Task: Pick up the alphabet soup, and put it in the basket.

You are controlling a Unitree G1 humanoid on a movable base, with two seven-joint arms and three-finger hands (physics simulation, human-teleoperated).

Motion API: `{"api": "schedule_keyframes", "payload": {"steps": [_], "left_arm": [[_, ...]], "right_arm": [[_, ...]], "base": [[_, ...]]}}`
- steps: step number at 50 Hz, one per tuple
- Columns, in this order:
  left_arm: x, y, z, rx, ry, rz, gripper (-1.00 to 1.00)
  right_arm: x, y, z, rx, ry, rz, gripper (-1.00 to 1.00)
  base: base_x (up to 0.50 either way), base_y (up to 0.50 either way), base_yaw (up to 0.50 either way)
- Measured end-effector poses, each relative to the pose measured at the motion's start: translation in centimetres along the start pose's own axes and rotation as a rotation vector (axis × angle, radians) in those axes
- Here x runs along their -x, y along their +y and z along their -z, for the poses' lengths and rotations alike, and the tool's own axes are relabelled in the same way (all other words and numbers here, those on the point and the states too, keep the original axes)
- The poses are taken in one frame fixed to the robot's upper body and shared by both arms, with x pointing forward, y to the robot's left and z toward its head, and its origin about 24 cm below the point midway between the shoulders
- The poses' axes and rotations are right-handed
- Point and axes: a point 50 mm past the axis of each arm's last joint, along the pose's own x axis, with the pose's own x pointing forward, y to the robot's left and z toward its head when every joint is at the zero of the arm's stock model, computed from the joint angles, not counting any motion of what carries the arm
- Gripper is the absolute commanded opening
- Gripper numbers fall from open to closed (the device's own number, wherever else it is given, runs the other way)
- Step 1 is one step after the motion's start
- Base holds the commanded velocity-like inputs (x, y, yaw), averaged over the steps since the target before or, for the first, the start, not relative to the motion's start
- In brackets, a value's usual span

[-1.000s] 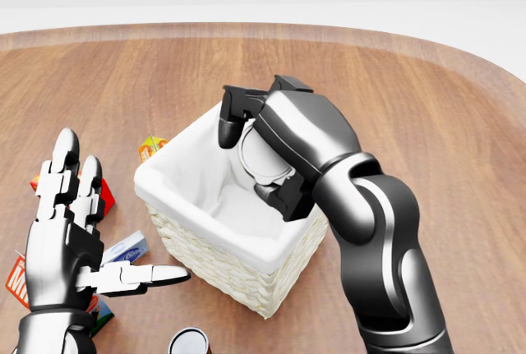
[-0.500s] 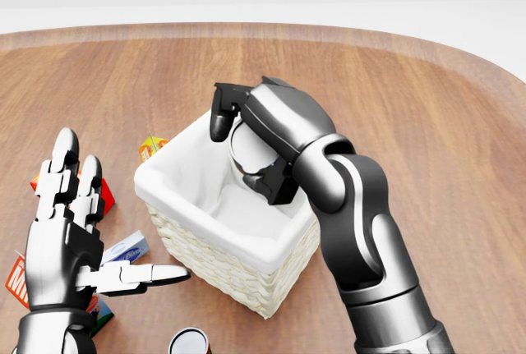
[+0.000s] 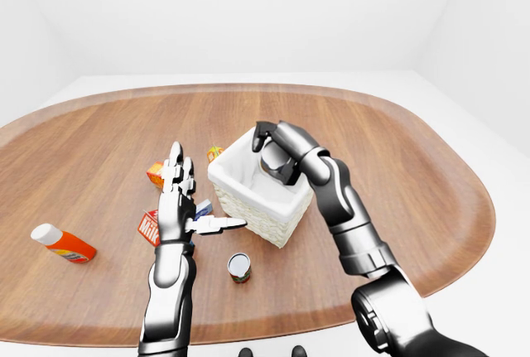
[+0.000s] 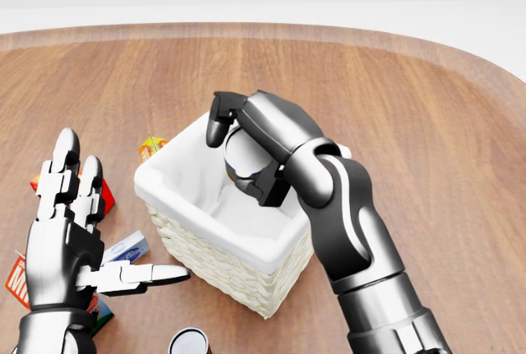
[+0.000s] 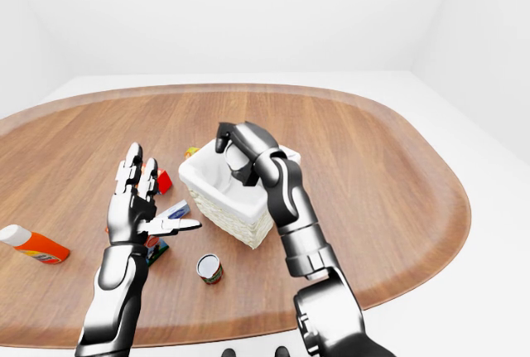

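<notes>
Alphabet soup can: gripped in the right hand, fingers closed round it, held over the open top of the basket, inside the line of its rim. Whether the can is upright or tilted cannot be told, as the fingers cover most of it.

Relation governing the release: the white-lined basket interior lies directly below the can; only a lowering or letting-go is judged to be needed.

Left hand: open, fingers spread, empty, held beside the basket's left wall, above the worktop.
</notes>
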Motion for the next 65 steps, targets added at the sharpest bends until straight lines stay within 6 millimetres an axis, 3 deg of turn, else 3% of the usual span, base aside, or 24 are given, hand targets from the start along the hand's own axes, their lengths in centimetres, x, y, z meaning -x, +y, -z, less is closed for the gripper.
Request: {"api": "schedule_keyframes", "payload": {"steps": [46,47,48,49,50,65], "left_arm": [[0.0,0.0,-0.1,0.002,-0.004,0.001,1.0],[0.0,0.0,-0.1,0.002,-0.004,0.001,1.0],[0.0,0.0,-0.1,0.002,-0.004,0.001,1.0],[0.0,0.0,-0.1,0.002,-0.004,0.001,1.0],[0.0,0.0,-0.1,0.002,-0.003,0.001,1.0],[0.0,0.0,0.0,0.003,0.0,0.001,1.0]], "right_arm": [[-0.5,1.2,1.6,-0.027,0.062,-0.03,-1.0],[-0.5,1.2,1.6,-0.027,0.062,-0.03,-0.66],[-0.5,1.2,1.6,-0.026,0.063,-0.03,0.15],[-0.6,1.2,1.7,-0.026,0.064,-0.03,0.75],[-0.6,1.2,1.6,-0.026,0.064,-0.029,1.0],[-0.7,1.0,1.7,-0.027,0.069,-0.012,1.0]], "base": [[0.0,0.0,0.0],[0.0,0.0,0.0],[0.0,0.0,0.0],[0.0,0.0,0.0],[0.0,0.0,0.0],[0.0,0.0,0.0]]}}
